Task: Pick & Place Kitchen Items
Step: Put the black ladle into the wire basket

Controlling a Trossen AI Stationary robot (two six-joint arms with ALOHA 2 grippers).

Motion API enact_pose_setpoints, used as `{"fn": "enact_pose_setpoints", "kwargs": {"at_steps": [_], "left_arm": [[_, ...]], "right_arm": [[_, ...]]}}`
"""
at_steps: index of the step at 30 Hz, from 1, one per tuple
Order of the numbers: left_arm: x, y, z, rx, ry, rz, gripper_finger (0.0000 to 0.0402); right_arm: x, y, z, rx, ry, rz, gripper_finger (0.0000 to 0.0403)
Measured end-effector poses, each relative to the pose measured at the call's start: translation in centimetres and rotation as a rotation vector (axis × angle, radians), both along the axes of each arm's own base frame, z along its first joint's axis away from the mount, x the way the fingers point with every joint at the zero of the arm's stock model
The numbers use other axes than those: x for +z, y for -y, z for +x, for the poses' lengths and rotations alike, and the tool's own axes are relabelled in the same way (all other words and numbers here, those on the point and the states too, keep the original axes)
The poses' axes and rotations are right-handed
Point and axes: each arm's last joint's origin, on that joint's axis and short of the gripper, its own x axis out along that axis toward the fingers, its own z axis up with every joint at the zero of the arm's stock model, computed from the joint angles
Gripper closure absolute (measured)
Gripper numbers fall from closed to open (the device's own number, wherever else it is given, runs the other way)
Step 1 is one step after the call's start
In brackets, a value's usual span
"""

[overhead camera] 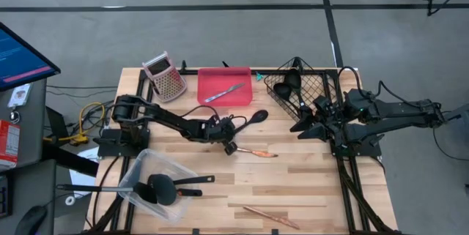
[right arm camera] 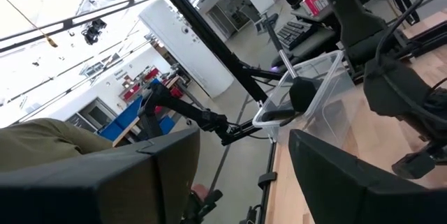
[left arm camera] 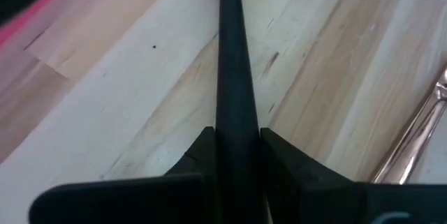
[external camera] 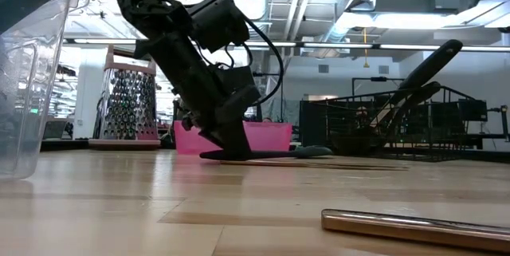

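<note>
A black long-handled spoon [overhead camera: 255,118] lies on the wooden table [overhead camera: 308,184], just in front of the pink tray [overhead camera: 212,96]. My left gripper [overhead camera: 229,134] is down at the table and shut on its handle; it also shows in the low view [external camera: 227,146]. A copper-coloured piece [overhead camera: 258,152] lies beside it. My right gripper [overhead camera: 308,127] is open and empty next to the wire basket [overhead camera: 315,88], which holds black utensils [overhead camera: 287,85]; its wrist view [right arm camera: 244,175] shows the gap. My left gripper pinches the spoon's black handle [left arm camera: 236,123] between its two fingers [left arm camera: 201,155], on the half away from the bowl. The fingers come from above, slanting down, and lie across the handle. The spoon lies flat on the table [external camera: 263,154].
A clear tub [overhead camera: 146,163] at the near left holds black utensils [overhead camera: 163,189]. A silver piece [overhead camera: 223,93] lies in the pink tray. A box grater [overhead camera: 165,76] stands at the far left. Another copper piece [overhead camera: 270,217] lies near the front edge.
</note>
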Motion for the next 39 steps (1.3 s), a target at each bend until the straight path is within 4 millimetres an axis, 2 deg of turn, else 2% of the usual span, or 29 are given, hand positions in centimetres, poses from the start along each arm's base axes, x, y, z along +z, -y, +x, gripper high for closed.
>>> {"fn": "enact_pose_setpoints", "kwargs": {"at_steps": [5, 21, 30, 39], "left_arm": [[0.1, 0.1, 0.0, -0.002, 0.008, -0.027, 0.0354], [3.1, 0.2, -0.4, -0.003, 0.090, -0.073, 0.0354], [3.3, 0.3, -0.3, -0.034, 0.102, -0.130, 0.0354], [6.2, 0.2, -0.6, -0.035, 0.199, -0.136, 0.0354]], "right_arm": [[0.0, 0.0, 0.0, 0.000, 0.000, 0.000, 0.0182], [0.0, 0.0, 0.0, -0.001, 0.009, -0.022, 0.0182], [0.0, 0.0, 0.0, -0.001, 0.010, -0.022, 0.0182], [0.0, 0.0, 0.0, -0.001, 0.013, -0.032, 0.0182]]}}
